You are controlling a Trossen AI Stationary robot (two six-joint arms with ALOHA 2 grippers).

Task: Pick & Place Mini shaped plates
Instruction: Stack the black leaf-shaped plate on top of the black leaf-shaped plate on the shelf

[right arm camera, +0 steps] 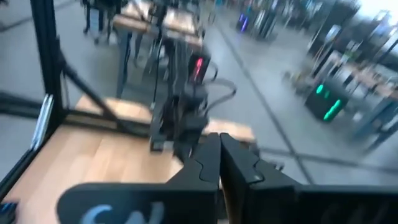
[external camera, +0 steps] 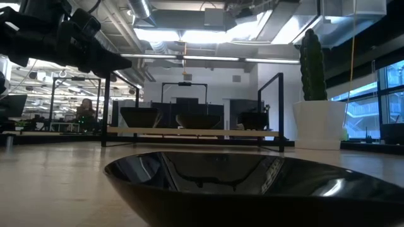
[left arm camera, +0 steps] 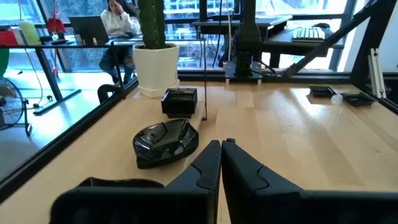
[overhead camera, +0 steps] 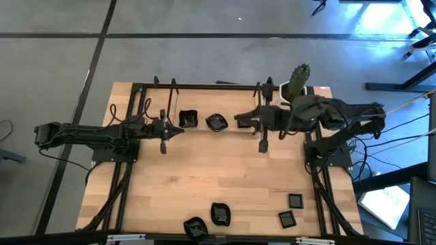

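Note:
Small glossy black mini shaped plates lie in two groups. At the far middle are a squarish one (overhead camera: pixel 189 119) and a wavy one (overhead camera: pixel 216 122) (left arm camera: pixel 165 142), with a boxy one (left arm camera: pixel 180 101) beyond it in the left wrist view. Near the front edge lie two rounded ones (overhead camera: pixel 195 226) (overhead camera: pixel 221 214) and two flat squares (overhead camera: pixel 295 201) (overhead camera: pixel 287 219). My left gripper (overhead camera: pixel 178 130) (left arm camera: pixel 221 149) is shut and holds nothing, just beside the squarish plate. My right gripper (overhead camera: pixel 238 118) (right arm camera: pixel 219 149) is shut and holds nothing, raised high above the far middle and pointing toward the table's left.
A green cactus in a white pot (overhead camera: pixel 298 82) (external camera: pixel 317 120) stands at the far right corner. A black frame rail (overhead camera: pixel 204 86) runs along the far edge. The middle of the wooden table (overhead camera: pixel 225 170) is bare. A person sits at a desk beyond the table (left arm camera: pixel 118 22).

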